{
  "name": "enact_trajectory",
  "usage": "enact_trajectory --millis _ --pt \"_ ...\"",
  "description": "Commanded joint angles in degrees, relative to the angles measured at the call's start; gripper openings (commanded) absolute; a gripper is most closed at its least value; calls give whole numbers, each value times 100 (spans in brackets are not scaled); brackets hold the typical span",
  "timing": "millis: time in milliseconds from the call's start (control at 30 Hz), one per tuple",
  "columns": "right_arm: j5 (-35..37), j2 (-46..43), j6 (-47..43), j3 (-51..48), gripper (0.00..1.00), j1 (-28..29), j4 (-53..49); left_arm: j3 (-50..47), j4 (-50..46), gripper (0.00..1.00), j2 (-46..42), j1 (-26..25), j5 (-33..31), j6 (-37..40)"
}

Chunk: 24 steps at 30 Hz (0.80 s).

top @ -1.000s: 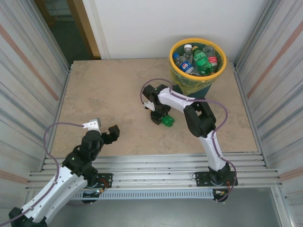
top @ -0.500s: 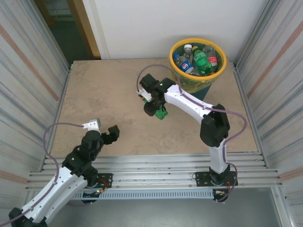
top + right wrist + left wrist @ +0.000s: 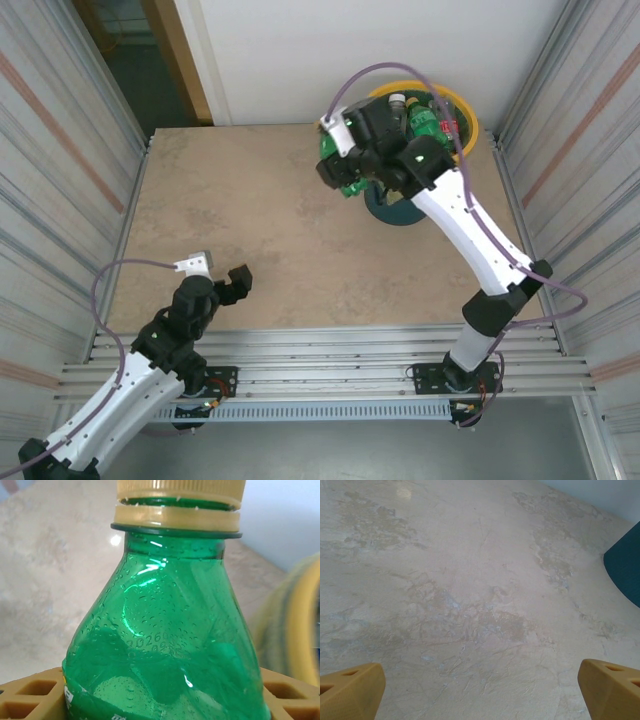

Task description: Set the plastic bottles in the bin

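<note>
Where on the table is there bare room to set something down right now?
The table is bare from the left wall to the bin, beyond the open left gripper. It is crowded by the bin, where the right gripper holds a green bottle.

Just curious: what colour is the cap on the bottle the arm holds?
Yellow cap on a green bottle; clearest in the right wrist view.

A robot test cell, I'd say.
I see a stone-patterned table [image 3: 250,220] boxed in by ribbed metal panels [image 3: 60,150], aluminium rails [image 3: 320,352] along its near edge, a plain white wall [image 3: 290,50] behind.
</note>
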Motion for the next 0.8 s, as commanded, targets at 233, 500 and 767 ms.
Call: enact_trajectory --millis 233,500,767 --pt "-1028 -135 282 663 36 -1846 34 31 214 99 191 62 -109 -62" --pt "-1427 598 169 1311 36 -2474 -199 109 250 99 315 71 -126 -17" --pt "-1021 1410 -259 1907 37 -2550 -545 116 268 99 345 72 -98 -25"
